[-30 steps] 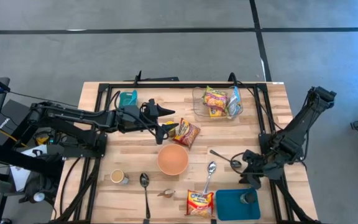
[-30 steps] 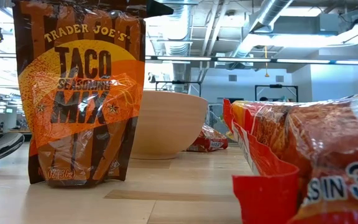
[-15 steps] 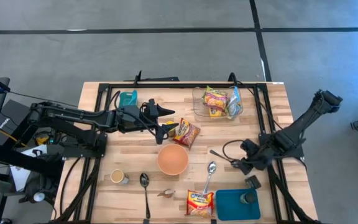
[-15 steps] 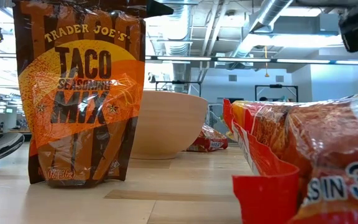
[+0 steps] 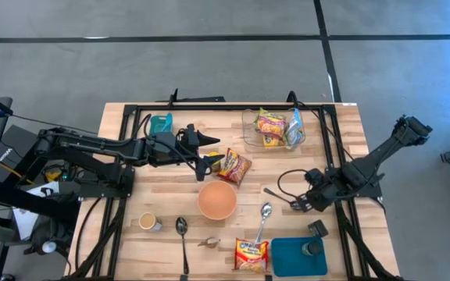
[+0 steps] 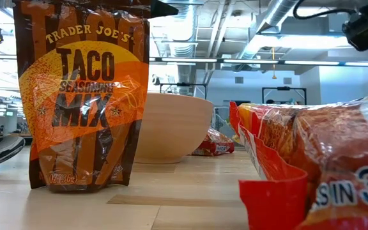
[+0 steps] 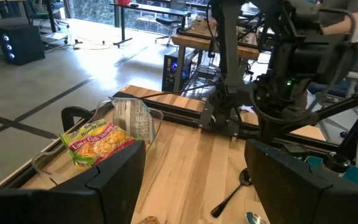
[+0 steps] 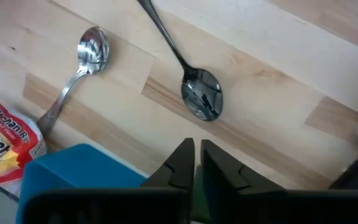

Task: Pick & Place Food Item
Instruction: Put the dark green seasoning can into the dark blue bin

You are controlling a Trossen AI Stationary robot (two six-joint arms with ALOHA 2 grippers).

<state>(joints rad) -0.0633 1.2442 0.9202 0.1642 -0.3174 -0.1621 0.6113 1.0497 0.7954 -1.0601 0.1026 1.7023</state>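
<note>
Jaws: my right gripper (image 8: 194, 163) pressed together above the black spoon (image 8: 194, 87), empty; left gripper (image 5: 207, 152) spread beside the snack packet (image 5: 235, 166).

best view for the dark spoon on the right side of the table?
Right wrist view: the dark spoon is at upper centre, bowl and part of the handle clear, just ahead of the shut right gripper. High view shows it small; left wrist view only distant; low view not at all.
</note>
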